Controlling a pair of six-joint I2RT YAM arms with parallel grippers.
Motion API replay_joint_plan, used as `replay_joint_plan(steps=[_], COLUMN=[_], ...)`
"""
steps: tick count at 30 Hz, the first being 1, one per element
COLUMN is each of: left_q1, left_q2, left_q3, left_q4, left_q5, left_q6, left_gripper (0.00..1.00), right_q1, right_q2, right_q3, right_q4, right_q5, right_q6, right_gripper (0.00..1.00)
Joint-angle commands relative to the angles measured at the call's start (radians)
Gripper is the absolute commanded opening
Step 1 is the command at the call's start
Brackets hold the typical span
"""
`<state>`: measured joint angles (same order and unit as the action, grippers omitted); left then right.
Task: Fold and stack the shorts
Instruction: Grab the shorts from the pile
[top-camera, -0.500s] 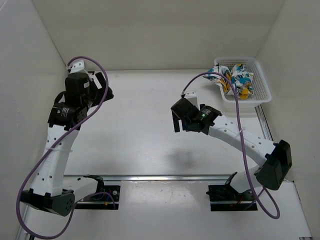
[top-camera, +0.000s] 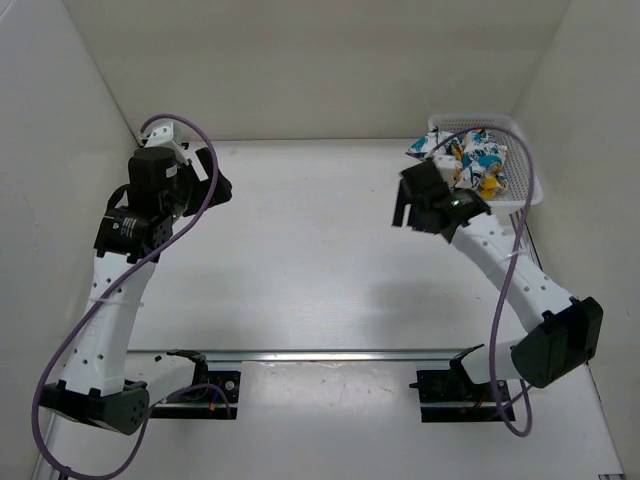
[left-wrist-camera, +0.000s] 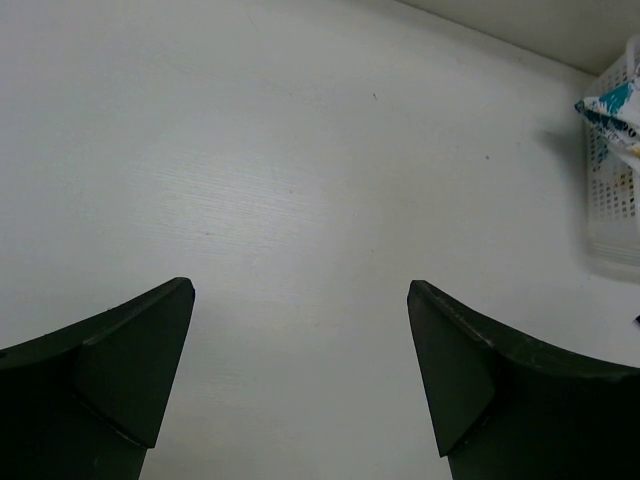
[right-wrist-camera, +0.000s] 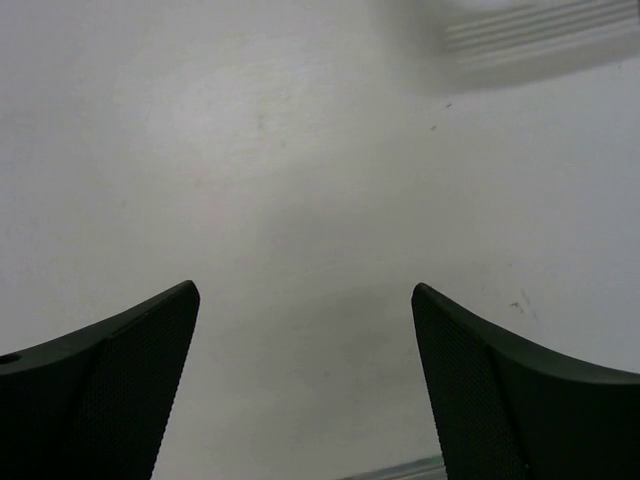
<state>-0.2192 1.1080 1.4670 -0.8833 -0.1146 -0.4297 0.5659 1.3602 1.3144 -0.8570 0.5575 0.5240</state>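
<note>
The shorts, white with teal, yellow and black print, lie bunched in the white mesh basket at the back right; one corner hangs over its left rim, also showing in the left wrist view. My right gripper is open and empty, just left of the basket, above the table. My left gripper is open and empty at the back left, over bare table. The right arm covers part of the basket's near left corner.
White walls close the table at the back, left and right. A metal rail runs across the near edge by the arm bases. The basket's blurred edge shows at the top of the right wrist view.
My right gripper has moved right and back, from the middle of the table to just beside the basket. The left arm has barely moved.
</note>
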Motion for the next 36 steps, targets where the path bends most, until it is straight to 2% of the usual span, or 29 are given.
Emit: replay_joint_plan(steps=[1, 3, 6, 8, 9, 10, 13, 14, 16, 18, 20, 21, 22, 23, 24, 25, 27, 31, 34, 36], left_q1=[-0.002, -0.002, -0.002, -0.002, -0.002, -0.002, -0.002, -0.002, -0.002, -0.002, -0.002, -0.002, -0.002, -0.002, -0.002, -0.002, -0.002, -0.002, -0.002, 0.049], left_q2=[0.039, 0.074, 0.139, 0.171, 0.187, 0.219, 0.274, 0.288, 0.318, 0.328, 0.355, 0.355, 0.366, 0.366, 0.366, 0.366, 0.356, 0.310, 0.234, 0.187], left_q3=[-0.005, -0.005, 0.007, 0.021, 0.036, 0.055, 0.090, 0.090, 0.116, 0.128, 0.137, 0.150, 0.150, 0.162, 0.162, 0.162, 0.150, 0.130, 0.086, 0.073], left_q4=[-0.006, -0.006, -0.006, -0.006, -0.006, -0.006, -0.006, -0.006, -0.006, -0.016, -0.025, -0.040, -0.049, -0.063, -0.063, -0.063, -0.063, -0.063, -0.063, -0.072], left_q5=[0.085, 0.095, 0.115, 0.127, 0.118, 0.118, 0.085, 0.073, 0.073, 0.064, 0.055, 0.055, 0.055, 0.055, 0.055, 0.068, 0.069, 0.058, 0.035, 0.050], left_q6=[0.026, 0.013, 0.012, 0.025, 0.025, 0.035, 0.045, 0.045, 0.045, 0.054, 0.054, 0.054, 0.054, 0.054, 0.054, 0.054, 0.042, 0.031, 0.017, 0.002], left_gripper=[0.99, 0.99, 0.99, 0.99, 0.99, 0.99, 0.99, 0.99, 0.99, 0.99, 0.99, 0.99, 0.99, 0.99, 0.99, 0.99, 0.99, 0.99, 0.99, 0.99], right_q1=[-0.237, -0.335, -0.524, -0.576, -0.612, -0.624, -0.658, -0.658, -0.688, -0.715, -0.725, -0.725, -0.725, -0.725, -0.713, -0.713, -0.666, -0.499, -0.381, -0.330], right_q2=[0.045, 0.138, 0.303, 0.394, 0.489, 0.540, 0.749, 0.798, 0.927, 1.017, 1.077, 1.086, 1.087, 1.055, 1.025, 0.990, 0.852, 0.544, 0.412, 0.364], right_q3=[0.103, 0.166, 0.326, 0.414, 0.463, 0.577, 0.774, 0.904, 1.005, 1.104, 1.160, 1.199, 1.200, 1.200, 1.183, 1.162, 1.073, 0.955, 0.930, 0.915], right_q4=[0.147, 0.170, 0.170, 0.161, 0.150, 0.115, 0.025, 0.003, -0.022, -0.022, -0.013, -0.013, -0.013, 0.012, 0.028, 0.042, 0.104, 0.157, 0.193, 0.193], right_q5=[-0.181, -0.296, -0.361, -0.373, -0.373, -0.364, -0.317, -0.308, -0.307, -0.343, -0.373, -0.386, -0.412, -0.421, -0.421, -0.433, -0.490, -0.395, -0.374, -0.384], right_q6=[-0.117, -0.117, -0.085, -0.075, -0.059, -0.059, -0.050, -0.038, -0.022, -0.010, 0.001, 0.001, 0.001, 0.001, 0.001, 0.001, -0.040, -0.122, -0.173, -0.173], right_gripper=[0.87, 0.77, 0.69, 0.69, 0.81, 0.85, 0.92, 0.92, 0.92, 0.88, 0.69, 0.56, 0.26, 0.12, 0.03, 0.00, 0.00, 0.00, 0.00, 0.00])
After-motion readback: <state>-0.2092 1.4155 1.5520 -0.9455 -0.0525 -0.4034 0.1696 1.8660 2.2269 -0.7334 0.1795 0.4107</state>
